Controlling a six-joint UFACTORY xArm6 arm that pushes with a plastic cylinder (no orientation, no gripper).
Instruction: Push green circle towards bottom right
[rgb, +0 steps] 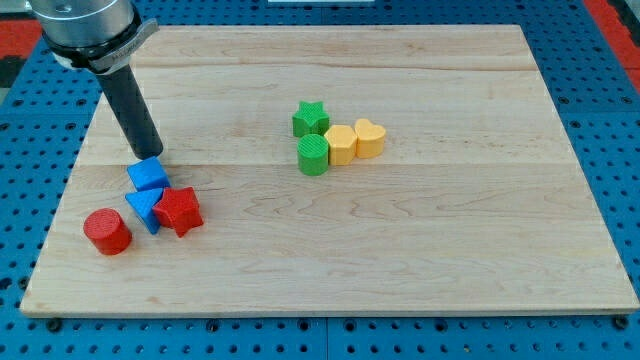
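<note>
The green circle (313, 155) stands near the board's middle, just below a green star (310, 118) and touching a yellow hexagon (341, 144) on its right. A yellow heart (369, 138) sits right of the hexagon. My tip (151, 156) is at the view's left, far from the green circle, right at the top edge of a blue cube (147, 174).
A blue triangle (145, 208), a red star (179, 210) and a red cylinder (106, 231) cluster below the blue cube at lower left. The wooden board (450, 250) lies on a blue pegboard (600, 80).
</note>
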